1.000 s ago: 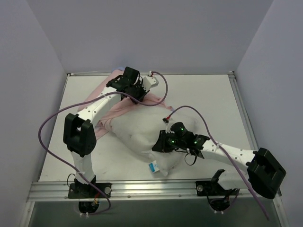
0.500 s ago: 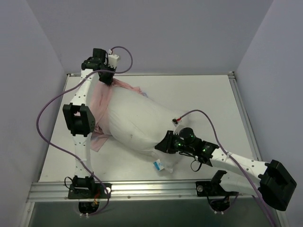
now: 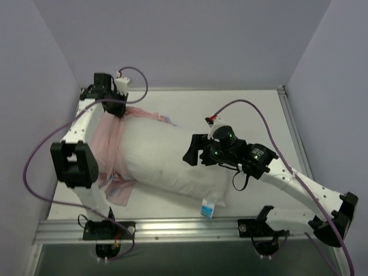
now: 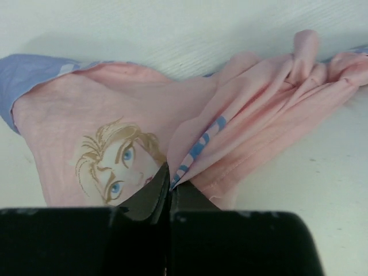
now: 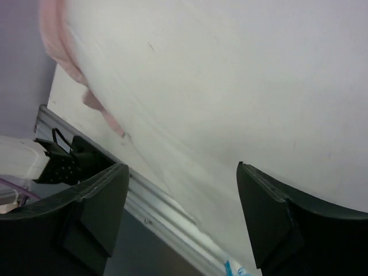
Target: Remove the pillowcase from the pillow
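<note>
White bench (image 3: 259, 115): at its far-left corner your left gripper (image 4: 169, 185) pinches the thin, limp pillowcase (image 4: 247, 115); right gripper (image 5: 179, 178) spread over the soft pillow (image 3: 167, 158). Grab its bulk.

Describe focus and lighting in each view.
Top external: even soft light, sharp, faint shadows beside the pillow. Left wrist: pillowcase print crisp, left end effector an unlit black mass. Right wrist: pillow nearly featureless white, right end effector dark, soft-edged.

White table (image 3: 247, 109) (lilac walls (image 3: 201, 40) around)
</note>
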Tool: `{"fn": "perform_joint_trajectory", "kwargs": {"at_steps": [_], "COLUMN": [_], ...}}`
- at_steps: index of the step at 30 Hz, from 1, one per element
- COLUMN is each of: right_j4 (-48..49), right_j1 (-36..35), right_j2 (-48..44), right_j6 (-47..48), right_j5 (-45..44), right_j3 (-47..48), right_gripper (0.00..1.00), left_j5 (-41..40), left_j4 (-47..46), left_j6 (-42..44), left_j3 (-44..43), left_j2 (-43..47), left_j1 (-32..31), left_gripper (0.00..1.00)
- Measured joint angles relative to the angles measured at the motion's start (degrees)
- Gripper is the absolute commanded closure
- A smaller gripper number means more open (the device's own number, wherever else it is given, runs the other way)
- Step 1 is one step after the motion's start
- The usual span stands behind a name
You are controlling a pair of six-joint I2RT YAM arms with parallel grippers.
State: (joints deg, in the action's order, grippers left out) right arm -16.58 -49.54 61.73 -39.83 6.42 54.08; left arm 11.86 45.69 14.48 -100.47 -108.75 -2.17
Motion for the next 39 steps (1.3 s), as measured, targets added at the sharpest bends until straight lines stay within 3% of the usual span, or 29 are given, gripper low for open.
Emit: {"fn": "perform_joint_trajectory", "kwargs": {"at_steps": [3, 7, 11, 12, 13, 15, 16, 21, 24, 28, 30, 32, 33, 34, 37, 39], "right_j4": [-3.30, -4.22, -4.00, -3.61, -3.54, -3.26, -2.93, -0.02, 1.57, 4.42, 6.43, 8.76, 9.81, 10.84, 12.79, 13.57], "right_j1": [-0.02, -0.07, -0.94, -1.33, -1.86, -3.04, -3.61, -5.75, -5.79, -5.03, -4.24, -2.93, -2.25, -1.60, -0.15, 0.20], "right_j2": [6.25, 15.87, 29.88, 33.59, 37.33, 44.24, 46.99, 49.35, 49.22, 50.16, 50.69, 51.15, 51.32, 51.43, 51.45, 51.43], "right_j6": [4.76, 11.17, 14.80, 15.15, 15.34, 15.32, 15.23, 14.82, 14.84, 14.97, 15.21, 14.91, 14.86, 14.67, 14.40, 14.40], "right_j5": [-1.97, -5.57, -7.98, -8.35, -8.70, -9.55, -10.47, -15.56, -16.39, -15.74, -13.75, -11.47, -10.32, -9.22, -6.60, -5.51], "right_j3": [16.65, 30.69, 37.18, 37.09, 36.63, 35.47, 35.15, 34.53, 33.73, 33.53, 33.42, 33.20, 33.07, 32.87, 32.30, 32.02], "right_gripper": [0.01, 0.03, 0.03, 0.02, 0.00, 0.00, 0.00, 0.01, 0.13, 0.25, 0.40, 0.50, 0.51, 0.52, 0.58, 0.73], "left_j5": [1.40, 2.73, 4.52, 5.05, 5.46, 6.16, 6.32, 7.96, 8.98, 5.22, 5.07, 4.79, 4.42, 4.22, 3.56, 3.50], "left_j4": [-4.28, -6.99, -7.41, -7.43, -7.41, -6.84, -5.79, 3.61, 10.25, 13.75, 16.52, 18.71, 18.43, 17.70, 12.94, 8.59], "left_j6": [0.33, 0.72, 1.20, 1.27, 1.46, 2.69, 3.26, 4.52, 8.46, 15.47, 19.47, 21.90, 22.32, 22.29, 21.86, 21.24], "left_j3": [5.92, 9.81, 9.81, 9.81, 9.79, 9.35, 8.57, 2.86, 4.79, 19.34, 27.91, 36.26, 39.89, 43.10, 50.05, 52.70], "left_j2": [7.08, 12.17, 12.28, 12.28, 12.28, 12.28, 12.20, 14.62, 23.21, 41.62, 49.05, 53.02, 53.42, 53.22, 50.93, 50.38], "left_j1": [-1.25, -1.49, -1.44, -1.42, -1.42, -1.40, -1.36, 1.20, 8.22, 13.90, 13.60, 13.51, 13.53, 13.53, 13.53, 13.53], "left_gripper": [0.98, 0.98, 0.97, 0.91, 0.58, 0.13, 0.06, 0.06, 0.06, 0.05, 0.00, 0.10, 0.22, 0.27, 0.37, 0.42]}}
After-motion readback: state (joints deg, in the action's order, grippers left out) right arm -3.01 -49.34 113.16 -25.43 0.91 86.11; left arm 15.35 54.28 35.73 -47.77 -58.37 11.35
